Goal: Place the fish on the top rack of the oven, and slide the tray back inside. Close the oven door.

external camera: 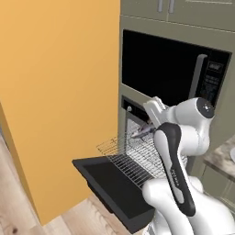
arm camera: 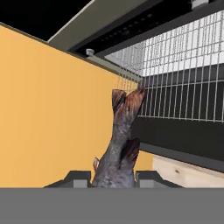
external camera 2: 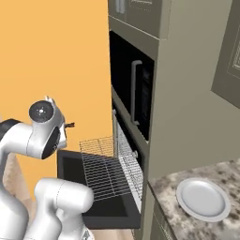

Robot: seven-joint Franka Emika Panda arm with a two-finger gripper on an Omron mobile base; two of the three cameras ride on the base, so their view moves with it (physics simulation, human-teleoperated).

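Placement step in hand — gripper fingers clamped on the fish, held in front of the pulled-out top rack; next, lower and release it on the bars

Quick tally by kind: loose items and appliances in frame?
Slender dark grey fish, held between the fingers: 1
Round white plate: 1
Silver wire grid rack: 1
Built-in black oven, with its black door open: 1
Black microwave: 1
Total: 5

Pulled-out top rack and lowered oven door block the oven front.
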